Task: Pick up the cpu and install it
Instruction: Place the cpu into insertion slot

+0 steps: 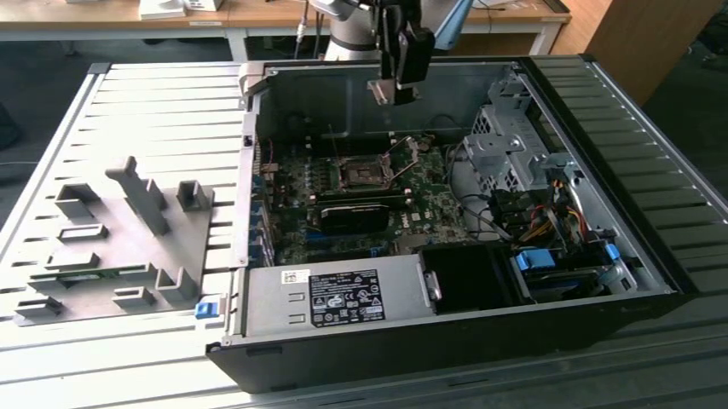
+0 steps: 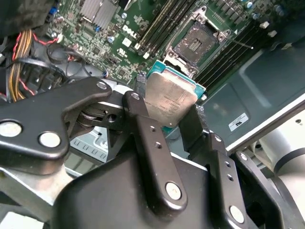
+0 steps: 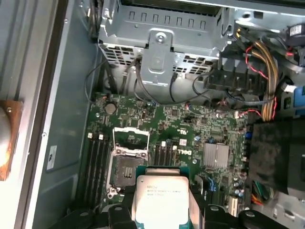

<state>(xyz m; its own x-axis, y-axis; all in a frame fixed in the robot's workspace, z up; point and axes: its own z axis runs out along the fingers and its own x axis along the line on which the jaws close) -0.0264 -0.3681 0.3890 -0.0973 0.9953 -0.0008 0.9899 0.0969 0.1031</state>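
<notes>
I see gripper (image 2: 166, 125) clenched on cpu (image 2: 169, 98): small flat square, silvery-grey metal top, teal-green rim underneath. Cpu held in air above open computer case (image 1: 455, 345), over green motherboard (image 3: 190, 119), apart from open socket (image 3: 128, 157).

Robotics lab: slatted workbench (image 1: 148, 111), opened computer case (image 1: 455, 349)

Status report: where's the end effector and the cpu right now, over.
End effector shut on cpu. Cpu held above motherboard, not in socket. Socket open, empty; path looks clear.
</notes>
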